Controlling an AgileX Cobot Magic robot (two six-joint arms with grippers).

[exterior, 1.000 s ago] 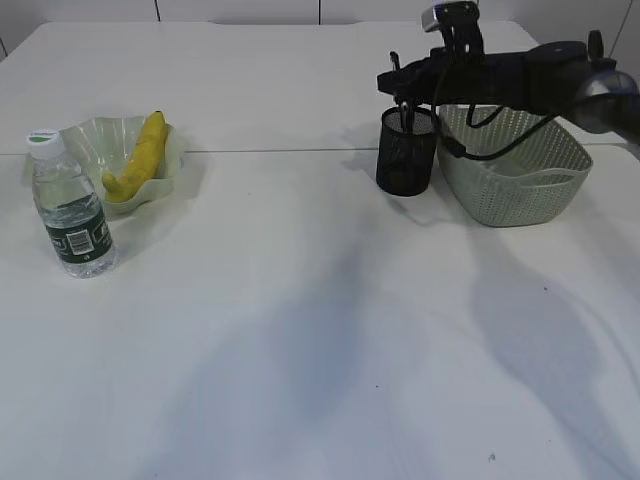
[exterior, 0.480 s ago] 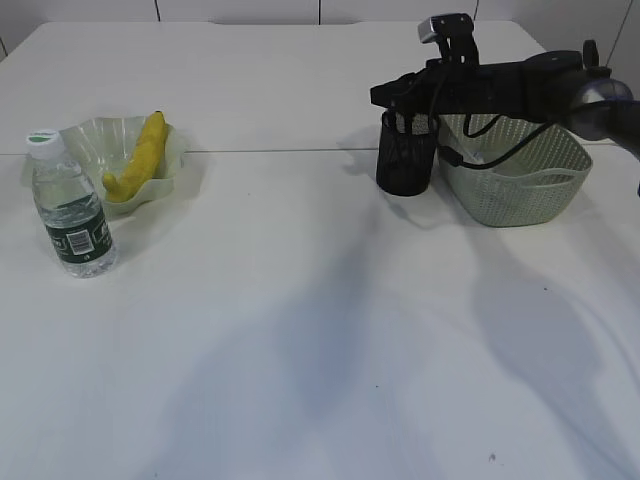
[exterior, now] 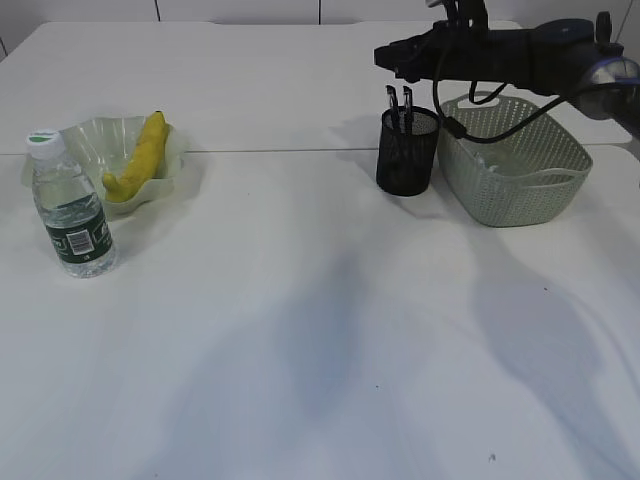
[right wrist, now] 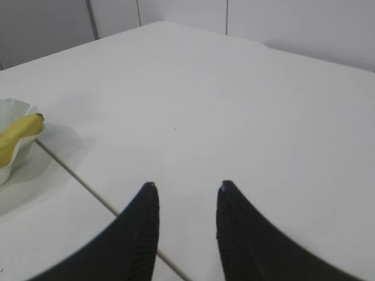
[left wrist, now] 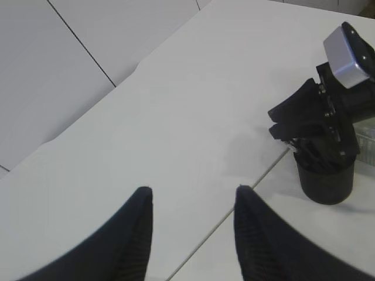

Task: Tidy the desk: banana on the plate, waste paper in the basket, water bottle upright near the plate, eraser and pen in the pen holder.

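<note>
Right tool [right wrist: 184, 186]: fingers apart, empty, poised above black mesh pen holder [exterior: 407, 151] containing two dark pens [exterior: 400, 103]. Left tool [left wrist: 193, 190]: fingers apart, empty. Yellow banana [exterior: 140, 157] lies in pale green wavy plate [exterior: 92, 135]; clear plastic water bottle [exterior: 70, 206], dark label unreadable, stands upright beside it on white tabletop [exterior: 300, 330]. Grey-green woven basket [exterior: 520, 160] adjoins holder.

The water bottle [exterior: 72, 207] label's print is too small to read.

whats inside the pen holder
Two dark pens stick up out of the pen holder. Its black mesh hides their lower ends and whether an eraser lies at the bottom.
</note>
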